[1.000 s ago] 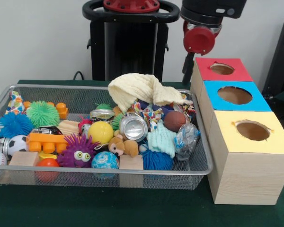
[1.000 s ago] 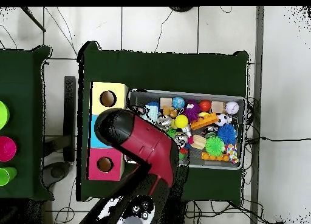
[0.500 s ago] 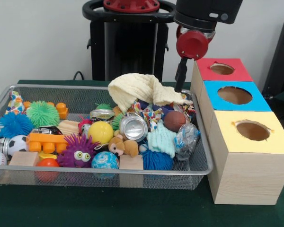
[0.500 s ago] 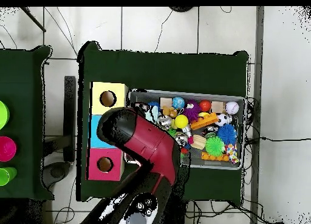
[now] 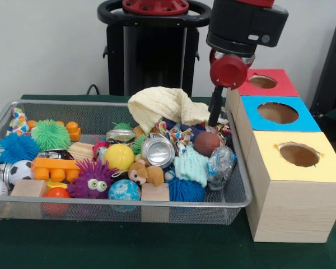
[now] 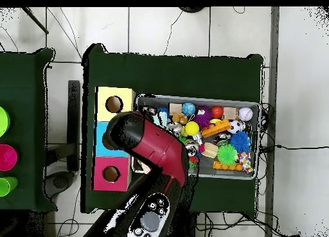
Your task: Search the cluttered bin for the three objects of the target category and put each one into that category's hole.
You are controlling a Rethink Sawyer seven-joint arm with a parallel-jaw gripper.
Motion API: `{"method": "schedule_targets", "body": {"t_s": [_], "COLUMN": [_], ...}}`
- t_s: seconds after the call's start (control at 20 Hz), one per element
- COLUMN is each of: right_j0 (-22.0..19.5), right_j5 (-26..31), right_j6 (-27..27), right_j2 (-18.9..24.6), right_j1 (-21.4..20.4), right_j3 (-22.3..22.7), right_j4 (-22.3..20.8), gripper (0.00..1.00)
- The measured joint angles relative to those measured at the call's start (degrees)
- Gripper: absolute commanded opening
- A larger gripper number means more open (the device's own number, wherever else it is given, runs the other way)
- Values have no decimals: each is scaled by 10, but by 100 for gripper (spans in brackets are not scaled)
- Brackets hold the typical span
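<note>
Green-clothed table (image 5: pixel 101 246) carries wire bin (image 5: pixel 157 203) crammed with toys. Gripper (image 5: pixel 214 115) hangs at bin's 2 o'clock corner beside yellow cloth (image 5: pixel 165 106); claw state can't tell. Holed boxes (image 5: pixel 285 162) at bin's 3 o'clock.

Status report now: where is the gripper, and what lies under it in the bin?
Gripper low over bin, at the end by the boxes; open or shut unclear. Tip at edge of yellow cloth. Nothing seen held. Red box close beside.
</note>
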Motion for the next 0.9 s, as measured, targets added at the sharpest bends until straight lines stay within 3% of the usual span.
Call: {"method": "schedule_targets", "body": {"t_s": [0.4, 0.9], "right_j0": [-32, -38], "right_j5": [-64, -78], "right_j6": [0, 0], "right_j2": [36, 59], "right_j1": [22, 25], "right_j3": [0, 0], "right_j4": [-1, -1], "gripper": [100, 100]}}
